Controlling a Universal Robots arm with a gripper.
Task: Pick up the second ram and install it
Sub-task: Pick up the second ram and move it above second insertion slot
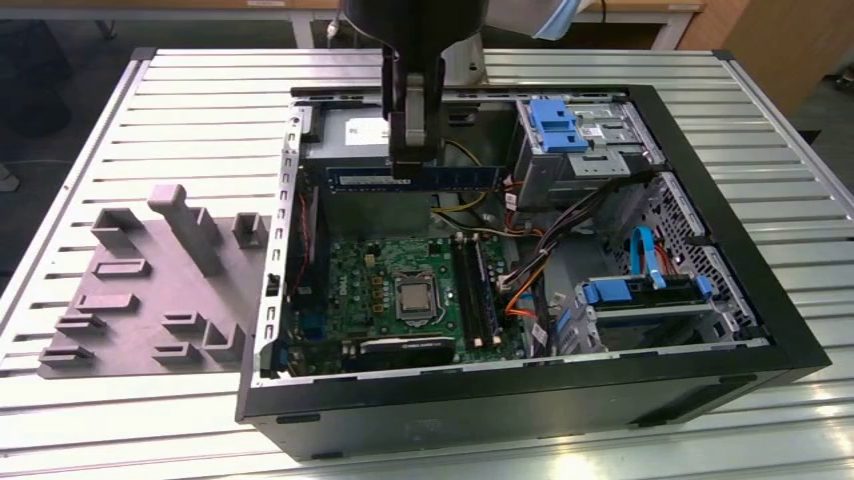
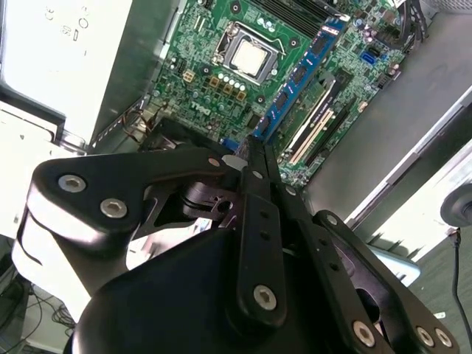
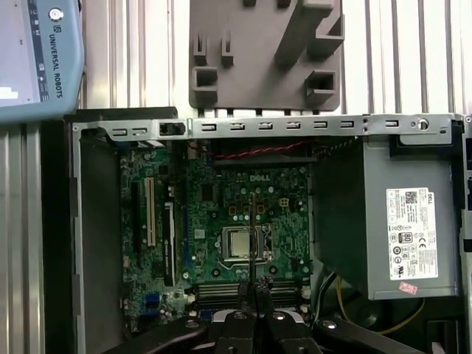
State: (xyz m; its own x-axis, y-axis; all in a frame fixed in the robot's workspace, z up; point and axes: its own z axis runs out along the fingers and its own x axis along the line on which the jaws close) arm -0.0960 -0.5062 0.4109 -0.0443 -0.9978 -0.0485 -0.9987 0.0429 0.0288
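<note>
1. The black gripper [image 1: 411, 165] with linkage fingers hangs straight down over the open case. Its fingers [image 2: 258, 221] are pressed together, pinching the second ram [image 1: 461, 178], a long thin blue-green memory stick with a row of black chips.
2. The stick is up in the air and level, touching nothing but the gripper. More of it pokes out toward the exterior view's right.
3. In the second wrist view the stick [image 2: 295, 81] juts out from the fingertips. In the first wrist view it shows edge-on as a thin dark line [image 3: 252, 236] running out from the gripper [image 3: 254, 295].
4. Down below lies the green motherboard [image 1: 387, 280] with its silver square processor socket [image 1: 416, 300]. The long black memory slots [image 1: 474, 290] sit just beside the socket, on the exterior view's right.
5. The stick lies crosswise to those slots, well above them. It hovers over the motherboard's middle, around the processor socket.
6. All of that sits inside the black open computer case [image 1: 534, 400], which rests on the slatted metal table [image 1: 200, 100].
7. The grey blocky plastic holder tray [image 1: 147, 290] lies flat near the table's edge on the exterior view's left, just beside the case.
</note>
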